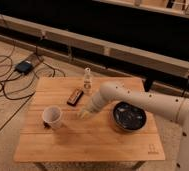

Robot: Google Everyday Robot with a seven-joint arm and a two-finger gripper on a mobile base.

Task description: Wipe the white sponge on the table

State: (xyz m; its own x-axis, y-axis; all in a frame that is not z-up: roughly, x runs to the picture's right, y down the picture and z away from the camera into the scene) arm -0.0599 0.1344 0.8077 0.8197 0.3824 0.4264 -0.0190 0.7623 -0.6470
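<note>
Wooden table (88, 142) w/ white cup (52, 116), dark bar (75, 97), small bottle (87, 80), dark bowl (129, 116). Arm reaches from right; gripper (83, 114) low at table centre, between cup & bowl, at pale sponge (81, 115).
</note>
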